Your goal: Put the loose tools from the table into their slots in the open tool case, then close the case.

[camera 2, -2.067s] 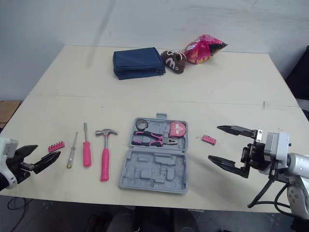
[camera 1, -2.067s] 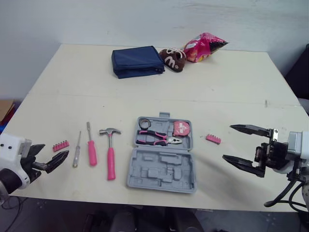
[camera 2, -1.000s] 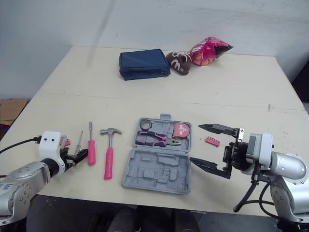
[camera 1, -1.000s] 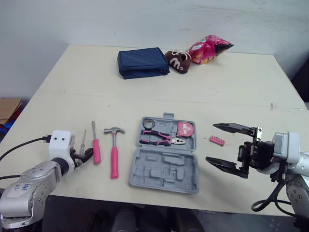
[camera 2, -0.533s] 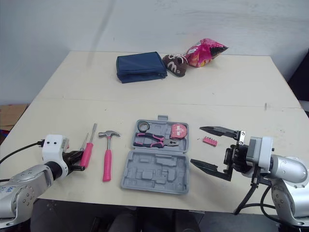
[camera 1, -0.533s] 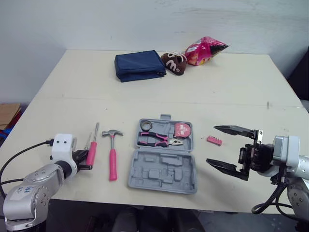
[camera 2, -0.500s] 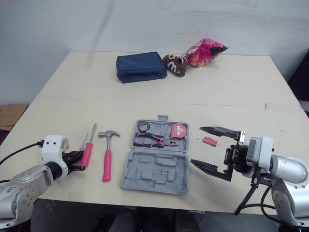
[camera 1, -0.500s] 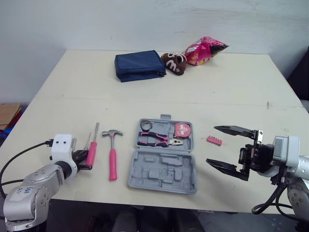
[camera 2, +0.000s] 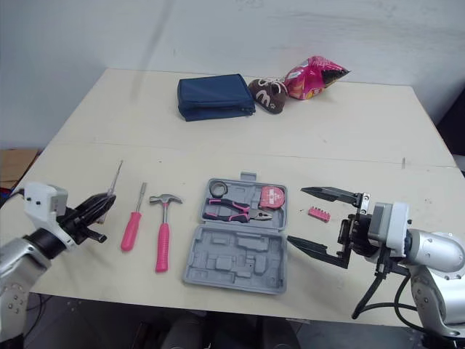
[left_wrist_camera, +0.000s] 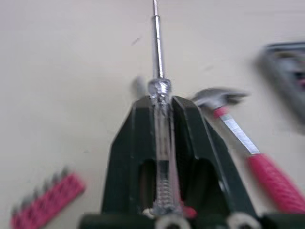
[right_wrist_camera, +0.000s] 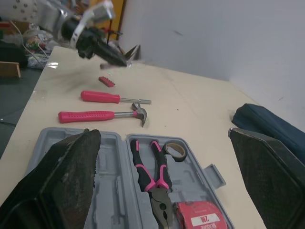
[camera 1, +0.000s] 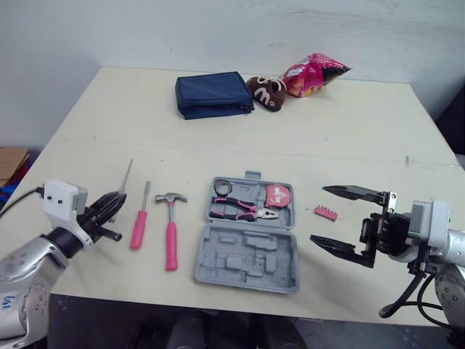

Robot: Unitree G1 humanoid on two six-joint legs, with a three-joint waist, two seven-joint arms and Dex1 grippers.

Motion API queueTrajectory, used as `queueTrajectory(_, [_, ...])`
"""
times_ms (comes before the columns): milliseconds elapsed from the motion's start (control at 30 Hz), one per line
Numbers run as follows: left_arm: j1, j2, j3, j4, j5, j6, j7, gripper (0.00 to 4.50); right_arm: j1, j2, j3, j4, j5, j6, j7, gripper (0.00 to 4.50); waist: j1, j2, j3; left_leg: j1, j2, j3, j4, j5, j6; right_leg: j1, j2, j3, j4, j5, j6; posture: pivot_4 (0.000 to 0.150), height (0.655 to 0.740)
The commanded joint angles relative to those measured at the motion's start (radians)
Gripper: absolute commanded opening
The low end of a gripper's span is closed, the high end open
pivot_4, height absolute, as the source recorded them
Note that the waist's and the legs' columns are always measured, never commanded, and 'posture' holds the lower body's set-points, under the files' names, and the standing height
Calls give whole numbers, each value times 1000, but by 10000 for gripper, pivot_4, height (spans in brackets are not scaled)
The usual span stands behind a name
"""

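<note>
Navy pouch (camera 1: 213, 94), brown packet (camera 1: 264, 89) and pink snack bag (camera 1: 314, 72), side by side.

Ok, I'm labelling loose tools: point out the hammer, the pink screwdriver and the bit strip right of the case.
hammer (camera 1: 171, 247): left eye view, handle.
pink screwdriver (camera 1: 137, 233): left eye view, handle.
bit strip (camera 1: 324, 212): left eye view, middle.

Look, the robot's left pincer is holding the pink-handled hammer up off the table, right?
No. The left pincer is holding up the thin metal screwdriver with the clear handle, not the hammer; the left wrist view shows it. The pink-handled hammer lies on the cream table.
</note>
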Motion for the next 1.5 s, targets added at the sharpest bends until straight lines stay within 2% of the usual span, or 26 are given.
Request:
queueTrajectory(33, [-65,122,-132,-35,-36,-130,-268,459,4,-32,-55,-41,12,7,-5,45000,3,0,0,0,0,0,-1,0,0,0,0,0,-1,0,0,1500,7400])
queueTrajectory(167, [-248,253,-383,-46,0,-148,-457,459,51,-53,-77,-58,5,18,1,45000,6,1,1,-2,0,0,-4,0,0,0,0,-1,-5,0,0,1500,7400])
queueTrajectory(267, [-348,295,-540,-29,70,-142,-508,459,78,-49,-92,-65,7,20,-11,45000,-1,3,1,-3,0,0,-5,0,0,0,1,-1,-9,0,0,1500,7400])
queueTrajectory(400, [-587,270,-806,6,211,-40,-537,459,110,-48,-99,-57,-5,6,3,45000,1,2,2,-5,0,2,-2,1,0,-1,4,1,-9,0,3,1500,7400])
queueTrajectory(533, [-700,226,-949,17,323,73,-488,459,121,-33,-98,-30,-23,-21,9,45000,-2,2,2,-6,-1,3,-2,1,0,-2,5,4,-9,1,6,1500,7400])
queueTrajectory(700, [-765,163,-1044,0,371,197,-459,459,144,-3,-91,4,-49,-74,26,45000,1,2,3,-6,0,2,2,1,0,-2,6,4,-5,0,8,1500,7400])
queueTrajectory(900, [-797,109,-1097,9,422,246,-421,459,179,14,-96,-4,-54,-105,30,45000,1,0,3,-6,-1,1,9,1,0,-2,6,5,2,0,8,1500,7400])
queueTrajectory(1100, [-820,107,-1127,35,474,245,-410,459,237,25,-115,-22,-48,-137,31,45000,0,0,4,-5,-1,1,11,1,0,-1,5,5,5,0,8,1500,7400])
queueTrajectory(1500, [-825,63,-1153,57,506,264,-399,459,247,28,-105,-14,-48,-159,27,45000,2,0,4,-5,-1,0,11,1,0,-1,5,5,5,0,8,1500,7400])
